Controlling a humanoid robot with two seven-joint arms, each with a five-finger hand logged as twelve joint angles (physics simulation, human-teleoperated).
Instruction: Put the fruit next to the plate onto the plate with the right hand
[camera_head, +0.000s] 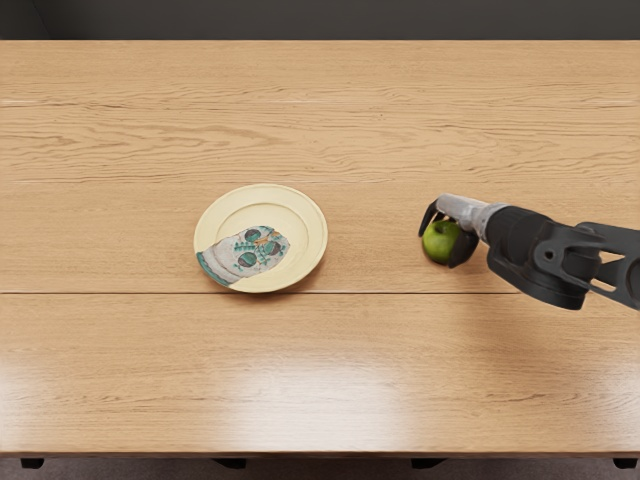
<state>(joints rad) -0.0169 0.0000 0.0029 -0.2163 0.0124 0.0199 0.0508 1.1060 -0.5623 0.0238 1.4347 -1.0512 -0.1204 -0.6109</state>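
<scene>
In the head view, a wide worktop (320, 110) of light, grained wooden planks fills almost the whole picture, with a dark strip beyond its far edge. A round cream-yellow ceramic plate (290, 215) lies flat on it, a little left of the middle. A grey-and-teal printed pattern covers the plate's near-left part, and the rest of its surface is bare.

A small round green apple (438, 240) is to the right of the plate, well apart from it, at about the same depth on the worktop. It is not on the plate. The right hand (462, 225) is at the apple, on the side facing away from the plate. Its dark arm comes in from the picture's right edge, with a pale grey section just behind the hand. The dark fingers (464, 250) are curled closely around the apple. One shows at the fruit's upper-left edge, toward the plate, and others wrap its lower-right side, so the hand has hold of the fruit. I cannot tell whether the apple rests on the worktop or is raised just above it.
</scene>
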